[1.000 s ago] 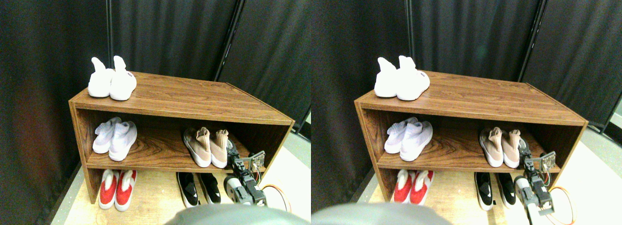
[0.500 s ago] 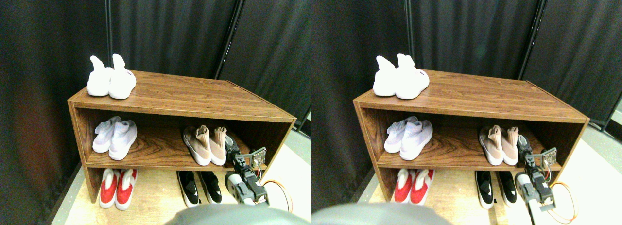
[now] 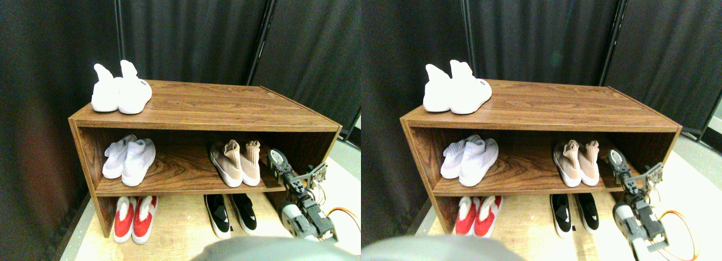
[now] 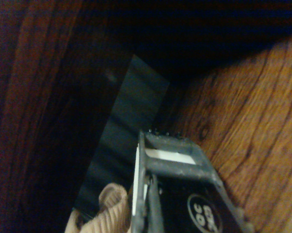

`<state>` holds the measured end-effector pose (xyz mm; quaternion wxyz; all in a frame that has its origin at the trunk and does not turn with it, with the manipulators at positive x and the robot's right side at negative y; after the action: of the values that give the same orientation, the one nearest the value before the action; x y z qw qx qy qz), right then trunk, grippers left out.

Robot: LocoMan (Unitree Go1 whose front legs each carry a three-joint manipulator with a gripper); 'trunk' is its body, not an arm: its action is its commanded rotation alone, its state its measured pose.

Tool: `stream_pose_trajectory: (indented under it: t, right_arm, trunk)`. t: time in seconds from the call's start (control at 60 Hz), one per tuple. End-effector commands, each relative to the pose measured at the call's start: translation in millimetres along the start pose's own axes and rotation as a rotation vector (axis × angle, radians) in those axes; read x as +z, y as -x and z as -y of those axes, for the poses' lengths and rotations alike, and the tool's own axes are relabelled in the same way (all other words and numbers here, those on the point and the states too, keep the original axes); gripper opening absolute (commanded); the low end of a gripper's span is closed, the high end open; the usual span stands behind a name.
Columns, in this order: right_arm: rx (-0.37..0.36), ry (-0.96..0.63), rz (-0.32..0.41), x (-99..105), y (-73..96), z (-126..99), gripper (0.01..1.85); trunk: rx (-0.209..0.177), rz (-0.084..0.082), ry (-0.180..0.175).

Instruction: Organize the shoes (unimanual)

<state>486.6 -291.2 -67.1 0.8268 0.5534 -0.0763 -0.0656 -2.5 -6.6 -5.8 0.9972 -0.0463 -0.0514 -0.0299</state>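
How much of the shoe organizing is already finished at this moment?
Mostly done, it seems. The tan pair stands side by side on the middle shelf, and the black pair sits together on the floor below. The right gripper hangs just beside the tan pair, holding nothing visible. Possibly only pulling away is left.

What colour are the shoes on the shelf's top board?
White shoes; clearest in the stereo pair view.

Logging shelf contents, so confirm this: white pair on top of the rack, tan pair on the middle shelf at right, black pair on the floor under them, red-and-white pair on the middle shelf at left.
One slip. The red-and-white pair stands on the floor at left, not on the middle shelf; a pale white pair sits there. The stereo pair view shows this. The rest holds.
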Motion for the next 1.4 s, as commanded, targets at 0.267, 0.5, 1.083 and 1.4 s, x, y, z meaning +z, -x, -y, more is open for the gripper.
stream_pose_trajectory:
  t: [0.267,0.5,1.083,1.4]
  right_arm:
    - [0.160,-0.019,-0.006,21,56.8,-21,0.06]
    - [0.255,-0.045,-0.063,26,92.5,-11,0.06]
    - [0.067,-0.163,-0.166,-2,88.8,89,0.06]
    - [-0.082,-0.194,-0.110,-26,57.2,128,0.06]
  trunk:
    - [-0.008,-0.017,0.025]
    - [-0.006,-0.038,0.022]
    - [0.020,-0.088,0.032]
    - [0.034,-0.090,0.036]
